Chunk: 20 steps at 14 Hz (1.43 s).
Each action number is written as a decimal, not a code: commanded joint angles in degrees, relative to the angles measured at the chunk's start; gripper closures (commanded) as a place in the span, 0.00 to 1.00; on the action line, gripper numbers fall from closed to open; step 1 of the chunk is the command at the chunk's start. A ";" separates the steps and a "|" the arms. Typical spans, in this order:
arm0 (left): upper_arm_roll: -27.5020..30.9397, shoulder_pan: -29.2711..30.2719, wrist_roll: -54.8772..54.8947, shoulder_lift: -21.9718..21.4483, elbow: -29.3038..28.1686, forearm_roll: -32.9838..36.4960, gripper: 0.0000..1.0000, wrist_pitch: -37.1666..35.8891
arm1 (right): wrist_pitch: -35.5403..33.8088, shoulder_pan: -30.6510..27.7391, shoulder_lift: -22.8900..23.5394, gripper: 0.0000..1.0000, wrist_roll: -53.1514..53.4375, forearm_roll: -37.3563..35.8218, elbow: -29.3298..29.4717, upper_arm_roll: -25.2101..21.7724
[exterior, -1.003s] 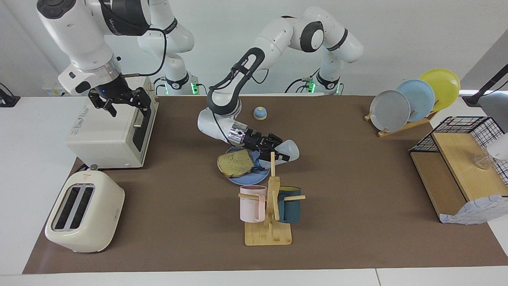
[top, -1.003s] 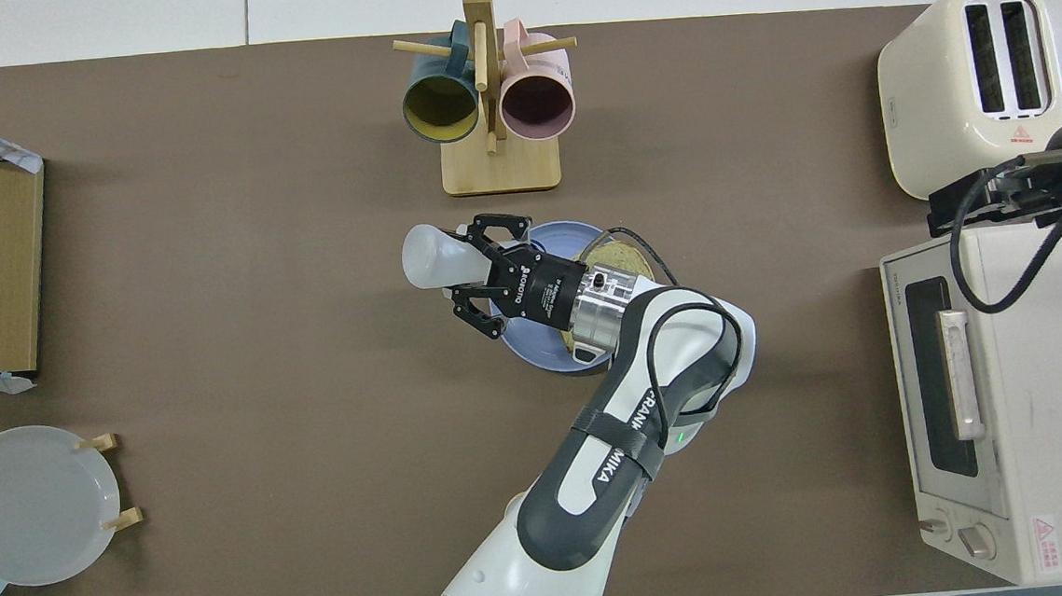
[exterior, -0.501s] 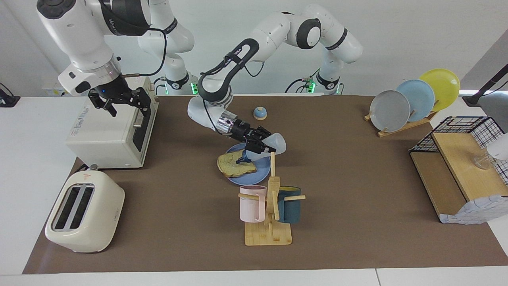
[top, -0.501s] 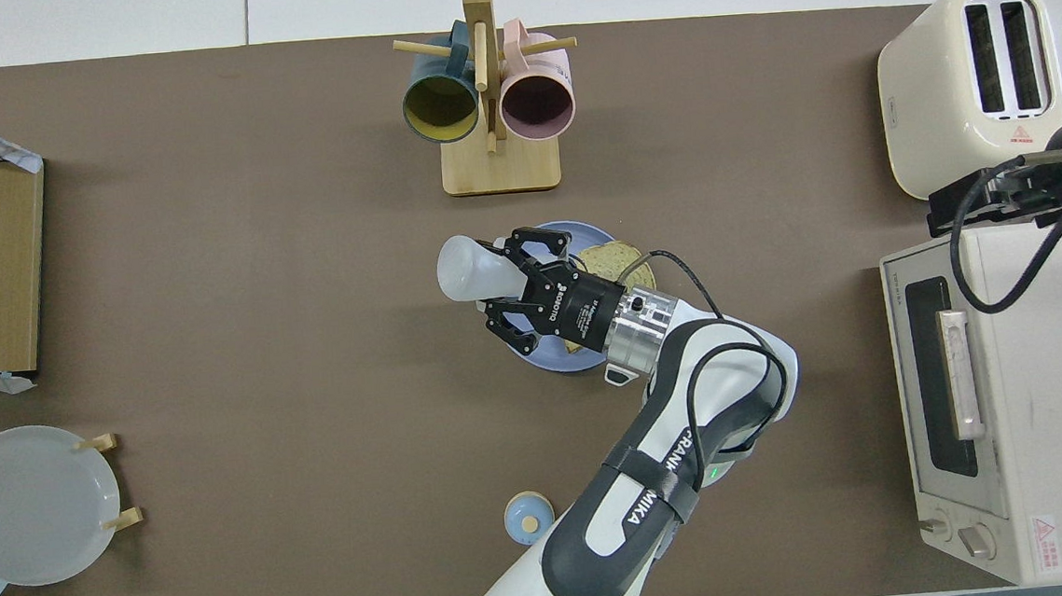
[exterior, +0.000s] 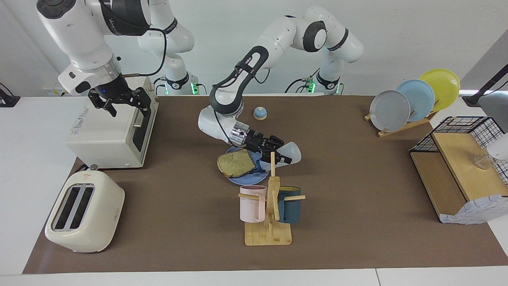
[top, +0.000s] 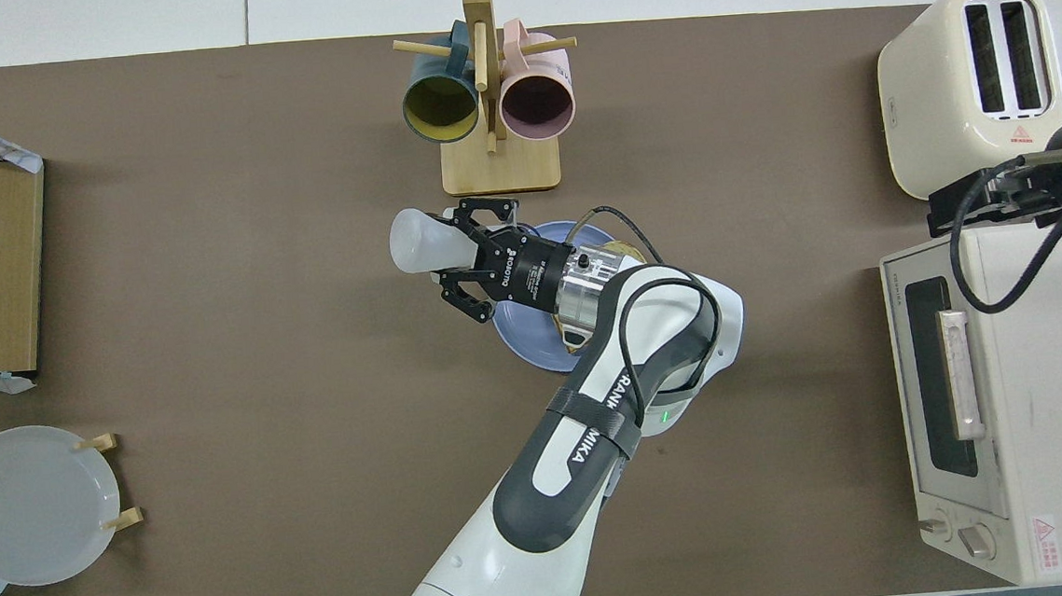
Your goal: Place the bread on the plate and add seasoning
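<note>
The bread (exterior: 236, 163) lies on the blue plate (exterior: 242, 179) in the middle of the table, at the side toward the right arm's end. My left gripper (exterior: 278, 153) is shut on the seasoning bottle (exterior: 291, 153), holding it tipped almost flat over the plate's edge. The dark nozzle points at the bread and the bottle's base points toward the left arm's end. From overhead, the left gripper (top: 470, 254) and its wrist cover most of the plate (top: 525, 340) and bread (top: 626, 249); the bottle (top: 420, 250) sticks out past them. My right gripper (exterior: 125, 105) waits open over the toaster oven (exterior: 111, 131).
A wooden mug tree (exterior: 270, 210) with a pink and a dark teal mug stands just beside the plate, farther from the robots. A cream toaster (exterior: 83, 210) sits by the oven. A small bell (exterior: 260, 113), a plate rack (exterior: 412, 99) and a wire-and-wood shelf (exterior: 460, 167) are also here.
The left gripper moved the bottle a little toward the left arm's end, the bottle still lying almost flat. The right arm has not moved.
</note>
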 commanded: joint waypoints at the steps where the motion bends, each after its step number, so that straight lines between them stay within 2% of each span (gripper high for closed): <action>1: 0.36 -0.34 -4.78 -4.63 -4.35 -4.41 1.00 0.91 | 0.94 -0.62 -0.35 0.00 -1.97 -0.40 -0.61 0.32; 5: 0.28 1.41 -8.47 -13.42 -13.49 -6.10 1.00 3.89 | 1.03 -0.62 -0.35 0.00 -1.97 -0.40 -0.61 0.23; 8: 0.28 5.09 -13.31 -22.29 -21.66 -10.05 1.00 10.91 | 0.94 -0.62 -0.35 0.00 -1.97 -0.40 -0.61 0.32; 10: 0.27 9.30 -14.29 -27.39 -24.13 -15.83 1.00 16.00 | 1.03 -0.62 -0.35 0.00 -1.97 -0.40 -0.61 0.23; 12: 0.27 15.80 -14.46 -34.33 -27.47 -23.30 1.00 23.46 | 0.94 -0.62 -0.35 0.00 -1.97 -0.40 -0.61 0.32; 13: 0.27 19.14 -14.73 -36.19 -28.01 -27.77 1.00 26.63 | 0.94 -0.62 -0.35 0.00 -1.97 -0.40 -0.61 0.32; 15: 0.27 24.07 -16.12 -37.26 -28.01 -37.44 1.00 32.00 | 0.94 -0.62 -0.35 0.00 -1.97 -0.40 -0.61 0.23; 17: 0.27 26.46 -20.16 -37.35 -28.54 -44.05 1.00 38.84 | 0.94 -0.62 -0.35 0.00 -1.97 -0.40 -0.61 0.32; 20: 0.36 29.80 -22.46 -38.92 -35.63 -54.50 1.00 55.34 | 0.94 -0.62 -0.35 0.00 -1.97 -0.40 -0.61 0.32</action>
